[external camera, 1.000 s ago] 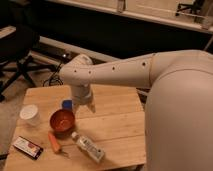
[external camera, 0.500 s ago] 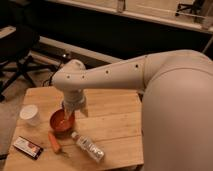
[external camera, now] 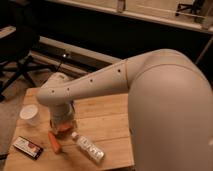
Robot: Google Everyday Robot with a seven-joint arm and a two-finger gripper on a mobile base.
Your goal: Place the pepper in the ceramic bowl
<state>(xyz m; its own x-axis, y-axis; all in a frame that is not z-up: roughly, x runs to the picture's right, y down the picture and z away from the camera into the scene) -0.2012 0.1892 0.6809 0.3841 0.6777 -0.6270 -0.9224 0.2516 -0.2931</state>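
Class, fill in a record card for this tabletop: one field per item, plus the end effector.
surface: light wooden table
bowl: glossy red-orange ceramic bowl, mostly hidden by the end effector
end effector: hanging low over the bowl
pepper: slim orange-red pepper, lying on the table in front of the bowl, not inside
cup: white cup, left of bowl
bottle: clear plastic bottle, on its side, right of pepper
packet: dark flat packet, front-left corner
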